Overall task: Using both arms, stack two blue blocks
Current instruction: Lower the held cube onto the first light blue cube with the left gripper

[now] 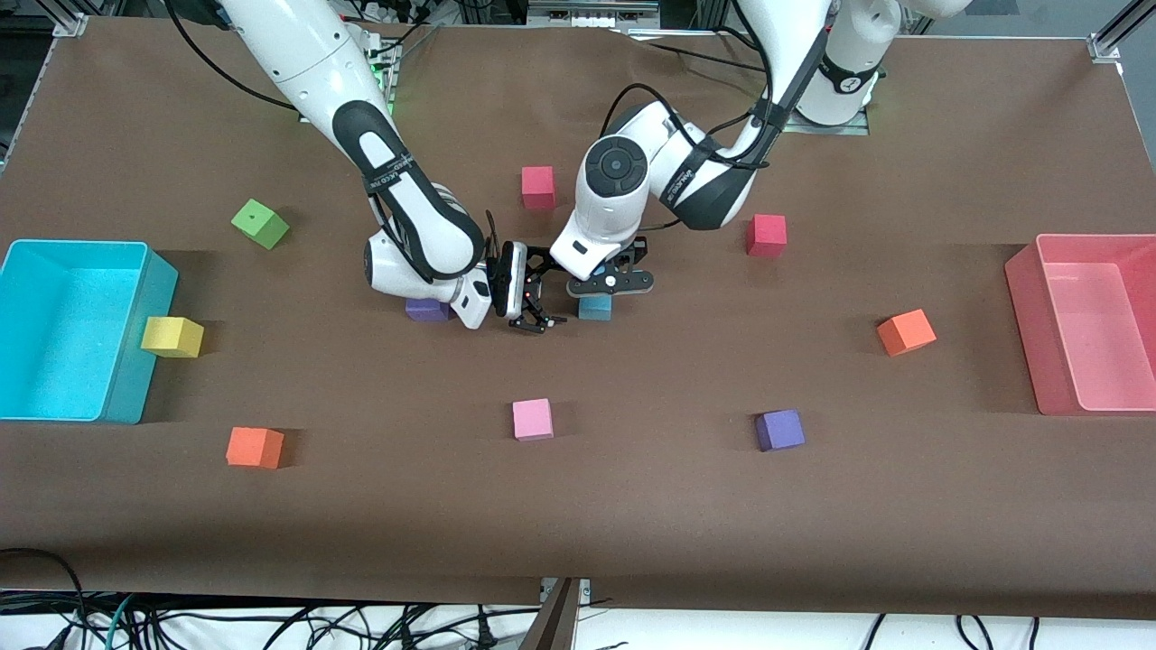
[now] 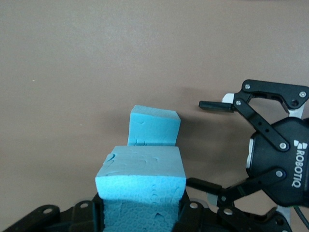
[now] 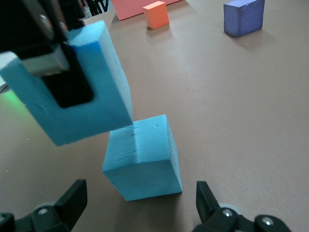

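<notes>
With the left gripper (image 2: 140, 220) clamped on one sky-blue foam cube (image 2: 142, 186), centre it squarely over the resting sky-blue foam cube (image 3: 142, 157) before lowering, while the right gripper (image 3: 140, 205) waits wide open and empty beside it.

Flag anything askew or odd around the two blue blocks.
The blue block held in the left gripper hangs tilted above the resting blue block, its edges not square with it. The right gripper waits open beside them. Nothing looks spilled or damaged.
</notes>
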Robot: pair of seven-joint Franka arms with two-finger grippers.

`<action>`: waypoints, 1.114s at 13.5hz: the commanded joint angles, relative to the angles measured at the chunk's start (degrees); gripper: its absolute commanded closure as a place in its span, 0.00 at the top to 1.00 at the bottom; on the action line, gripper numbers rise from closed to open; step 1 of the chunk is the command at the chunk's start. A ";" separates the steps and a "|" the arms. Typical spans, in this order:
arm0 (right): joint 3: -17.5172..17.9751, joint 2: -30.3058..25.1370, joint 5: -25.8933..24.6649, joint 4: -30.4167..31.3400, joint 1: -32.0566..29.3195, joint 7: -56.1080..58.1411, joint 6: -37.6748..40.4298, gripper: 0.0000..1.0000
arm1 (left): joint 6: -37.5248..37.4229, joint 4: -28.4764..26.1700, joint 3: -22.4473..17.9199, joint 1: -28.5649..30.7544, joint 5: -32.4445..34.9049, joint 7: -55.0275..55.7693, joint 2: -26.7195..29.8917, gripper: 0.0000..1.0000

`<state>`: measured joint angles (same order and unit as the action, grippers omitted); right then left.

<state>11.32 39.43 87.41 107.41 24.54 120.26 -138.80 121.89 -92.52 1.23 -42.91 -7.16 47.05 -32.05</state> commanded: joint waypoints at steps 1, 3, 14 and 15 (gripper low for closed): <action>1.07 0.21 1.36 0.17 -1.16 2.17 1.24 1.00 | -0.34 2.60 -1.06 -1.04 -0.58 0.23 -2.14 0.00; 1.07 0.12 1.36 0.26 -1.51 2.61 1.33 1.00 | 1.24 2.60 -1.06 -1.47 -0.49 1.02 -3.10 0.00; 1.07 0.21 1.44 0.52 -1.68 3.49 1.42 1.00 | 4.06 2.52 -1.67 -1.74 0.04 1.20 -4.78 0.15; 1.07 0.21 1.44 0.52 -1.68 3.49 1.42 1.00 | 4.06 2.52 -2.11 -1.74 -0.05 1.20 -4.69 0.32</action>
<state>11.32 39.49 87.45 107.64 24.04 121.77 -137.95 126.07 -91.47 0.60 -43.74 -7.16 47.84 -36.05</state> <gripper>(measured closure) 0.000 0.467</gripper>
